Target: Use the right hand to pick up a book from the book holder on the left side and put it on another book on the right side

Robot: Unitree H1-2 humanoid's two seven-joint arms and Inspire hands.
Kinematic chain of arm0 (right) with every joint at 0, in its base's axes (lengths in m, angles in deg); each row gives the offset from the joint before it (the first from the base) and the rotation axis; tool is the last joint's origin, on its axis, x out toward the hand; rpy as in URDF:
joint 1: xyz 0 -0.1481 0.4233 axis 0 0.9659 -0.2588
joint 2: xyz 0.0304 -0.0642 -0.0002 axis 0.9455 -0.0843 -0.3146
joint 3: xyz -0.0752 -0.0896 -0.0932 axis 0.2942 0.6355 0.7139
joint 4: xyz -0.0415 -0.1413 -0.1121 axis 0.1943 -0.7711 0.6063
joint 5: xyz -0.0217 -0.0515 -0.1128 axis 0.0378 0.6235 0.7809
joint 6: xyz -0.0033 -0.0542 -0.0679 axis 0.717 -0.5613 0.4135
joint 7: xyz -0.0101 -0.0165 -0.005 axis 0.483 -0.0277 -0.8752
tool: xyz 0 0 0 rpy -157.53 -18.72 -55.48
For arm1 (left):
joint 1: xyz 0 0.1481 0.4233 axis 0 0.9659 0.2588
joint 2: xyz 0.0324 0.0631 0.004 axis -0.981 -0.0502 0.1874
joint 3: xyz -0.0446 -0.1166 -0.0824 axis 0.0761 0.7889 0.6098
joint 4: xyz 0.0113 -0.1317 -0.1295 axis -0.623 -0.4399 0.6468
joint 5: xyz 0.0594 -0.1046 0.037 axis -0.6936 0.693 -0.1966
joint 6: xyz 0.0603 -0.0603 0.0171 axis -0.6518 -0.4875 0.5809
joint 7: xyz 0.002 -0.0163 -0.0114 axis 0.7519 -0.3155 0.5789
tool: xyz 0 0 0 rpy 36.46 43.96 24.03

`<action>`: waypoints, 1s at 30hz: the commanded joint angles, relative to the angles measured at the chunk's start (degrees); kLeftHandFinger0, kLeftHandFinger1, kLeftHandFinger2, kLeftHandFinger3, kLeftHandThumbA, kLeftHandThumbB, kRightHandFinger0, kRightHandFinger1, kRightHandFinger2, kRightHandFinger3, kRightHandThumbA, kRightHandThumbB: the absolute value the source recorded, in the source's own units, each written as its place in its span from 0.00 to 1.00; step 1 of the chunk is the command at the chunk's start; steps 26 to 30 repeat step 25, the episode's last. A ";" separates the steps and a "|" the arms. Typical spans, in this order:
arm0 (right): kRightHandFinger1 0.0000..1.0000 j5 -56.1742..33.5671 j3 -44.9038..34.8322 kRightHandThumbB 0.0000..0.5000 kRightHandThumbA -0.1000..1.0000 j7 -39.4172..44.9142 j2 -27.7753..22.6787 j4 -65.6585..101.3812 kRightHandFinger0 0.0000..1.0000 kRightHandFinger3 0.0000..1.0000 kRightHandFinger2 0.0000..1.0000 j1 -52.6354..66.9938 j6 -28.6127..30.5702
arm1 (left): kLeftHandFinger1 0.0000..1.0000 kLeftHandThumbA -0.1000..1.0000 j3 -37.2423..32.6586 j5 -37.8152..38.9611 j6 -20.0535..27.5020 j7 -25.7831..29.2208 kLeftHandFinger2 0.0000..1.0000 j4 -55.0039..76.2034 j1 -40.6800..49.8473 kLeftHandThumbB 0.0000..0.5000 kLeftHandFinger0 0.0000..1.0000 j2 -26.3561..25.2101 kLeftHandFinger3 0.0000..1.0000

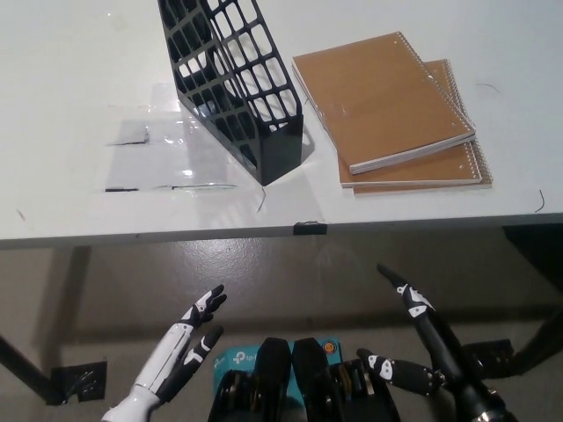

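Right robot hand (431, 347): black, fingers spread, holding nothing, below the worktop (70, 79) edge.
Left robot hand (176, 352): white, spread, resting low.
Book holder (233, 79): black mesh, apparently empty.
Books (387, 97): two stacked, right of the holder.
Risk: top book lies skewed; a knock could shift it.

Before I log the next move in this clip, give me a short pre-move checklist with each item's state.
1. Top notebook stacked on the lower notebook: ok.
2. Book holder upright on the table: ok.
3. Holder emptied: ok.
4. Right hand open, below the table edge: ok.
5. Left hand open, resting low: ok.
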 commanded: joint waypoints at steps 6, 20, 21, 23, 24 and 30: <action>0.97 -3.42 1.64 0.27 0.62 8.27 -1.38 2.54 0.91 1.00 1.00 -2.31 -6.29 | 1.00 0.85 -3.78 -6.47 -7.18 -5.80 1.00 3.20 -1.60 0.29 1.00 -4.34 1.00; 1.00 9.34 11.31 0.19 0.33 15.29 -5.73 6.16 0.98 1.00 1.00 -3.99 -19.53 | 1.00 0.69 -15.42 -15.95 -17.20 -13.54 1.00 5.20 -4.68 0.13 1.00 -10.32 1.00; 1.00 9.35 11.34 0.19 0.33 15.18 -5.78 6.06 0.98 1.00 1.00 -4.05 -19.32 | 1.00 0.69 -15.47 -16.10 -17.47 -13.52 1.00 5.21 -4.73 0.13 1.00 -10.27 1.00; 1.00 9.17 11.22 0.19 0.34 15.07 -5.74 5.83 0.97 1.00 1.00 -4.10 -19.10 | 1.00 0.69 -15.61 -16.33 -18.21 -13.99 1.00 5.43 -4.88 0.12 1.00 -10.31 1.00; 1.00 9.08 11.12 0.15 0.38 15.44 -5.77 6.21 0.98 1.00 1.00 -4.15 -19.49 | 1.00 0.69 -15.50 -16.34 -18.10 -13.96 1.00 5.32 -5.00 0.13 1.00 -10.28 1.00; 1.00 8.89 11.02 0.15 0.39 15.65 -5.73 6.30 0.98 1.00 1.00 -4.31 -19.64 | 1.00 0.69 -15.38 -16.27 -18.20 -14.13 1.00 5.43 -5.12 0.13 1.00 -10.33 1.00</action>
